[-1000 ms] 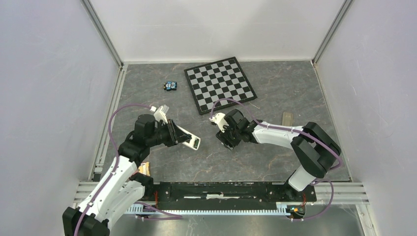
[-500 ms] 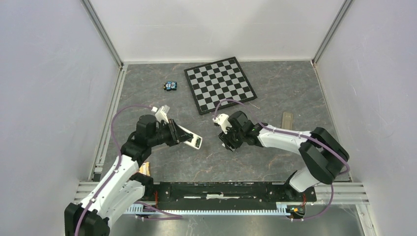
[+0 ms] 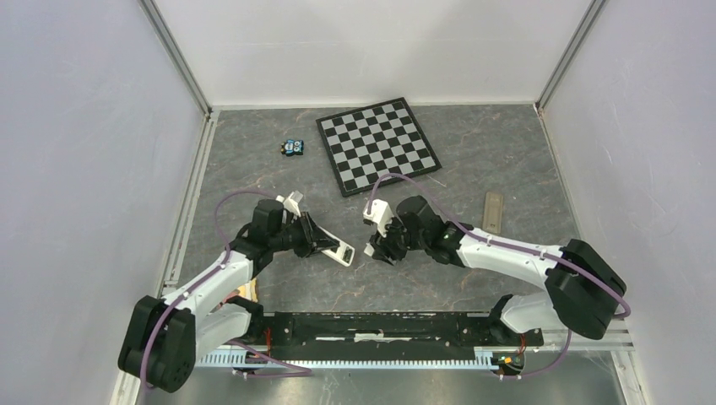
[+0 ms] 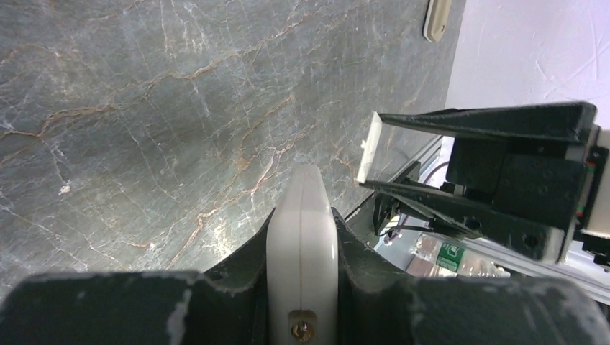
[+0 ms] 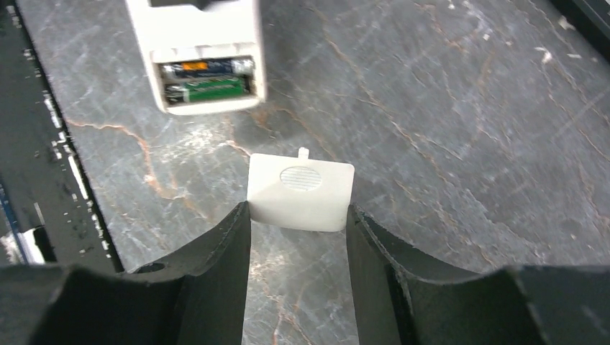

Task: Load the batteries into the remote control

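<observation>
**A:** Start big. What's around?

**B:** A grey stone-look bench, walled on three sides, with a black rail along the bottom of the top view. A chessboard lies upper centre, with a small blue toy to its left and a tan strip at the right. All three are well apart from the work, which is just below centre.

**A:** The remote?

**B:** The remote is left of centre, clamped edge-on in the left jaws. Its open bay is turned toward the right jaws.

**A:** And those?

**B:** The right jaws are closed on the cover, a small white plate gripped by its two side edges. Its tab points at the remote.

**A:** Batteries?

**B:** Both batteries lie side by side in the bay, at the upper left of the right wrist view. They look seated, but from this angle I can't be sure they are pressed fully home.

**A:** So which step is this?

**B:** I'd judge the loading is done and this is closing up. The next move calls for squaring the tab to the bay's end. Then the cover goes in flat while the left jaws brace the remote.

**A:** Room to move?

**B:** There is a gap of bare bench between cover and remote. The rail along the left edge of the right wrist view is the nearest thing to mind.
</observation>
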Tool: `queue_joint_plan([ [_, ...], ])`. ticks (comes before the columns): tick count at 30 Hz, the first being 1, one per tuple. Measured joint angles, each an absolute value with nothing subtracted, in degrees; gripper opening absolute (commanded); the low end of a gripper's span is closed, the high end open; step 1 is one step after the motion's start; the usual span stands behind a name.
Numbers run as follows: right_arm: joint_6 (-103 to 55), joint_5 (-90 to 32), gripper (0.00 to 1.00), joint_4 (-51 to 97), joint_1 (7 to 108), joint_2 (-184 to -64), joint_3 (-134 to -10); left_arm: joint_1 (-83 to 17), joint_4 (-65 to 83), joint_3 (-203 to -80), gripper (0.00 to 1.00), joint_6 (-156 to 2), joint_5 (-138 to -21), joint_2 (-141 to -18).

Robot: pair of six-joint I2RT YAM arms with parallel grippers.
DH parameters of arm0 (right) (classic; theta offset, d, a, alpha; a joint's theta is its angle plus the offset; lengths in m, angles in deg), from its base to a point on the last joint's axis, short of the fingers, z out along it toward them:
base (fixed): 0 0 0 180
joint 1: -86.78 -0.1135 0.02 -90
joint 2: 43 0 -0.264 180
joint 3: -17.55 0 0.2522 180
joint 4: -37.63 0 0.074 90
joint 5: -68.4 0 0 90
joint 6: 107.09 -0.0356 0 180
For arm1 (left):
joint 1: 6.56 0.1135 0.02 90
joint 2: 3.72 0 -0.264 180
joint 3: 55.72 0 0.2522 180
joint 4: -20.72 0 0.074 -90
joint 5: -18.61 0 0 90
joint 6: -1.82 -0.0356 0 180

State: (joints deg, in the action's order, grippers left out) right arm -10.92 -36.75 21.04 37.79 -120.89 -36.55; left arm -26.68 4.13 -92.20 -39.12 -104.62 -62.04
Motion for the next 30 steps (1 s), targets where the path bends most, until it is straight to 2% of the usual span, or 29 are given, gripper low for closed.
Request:
queue_joint_plan([
  [15,-9.43,-41.85,0.40,24.30,32.46,-119.89,-36.35,-26.94,7.36,-91.24,0.02,-38.03,-107.75,-63.29],
  [30,-9.32,-43.99,0.39,26.83,31.58,-122.07,-38.27,-27.29,7.60,-90.67,0.02,-37.70,-109.06,-60.29],
])
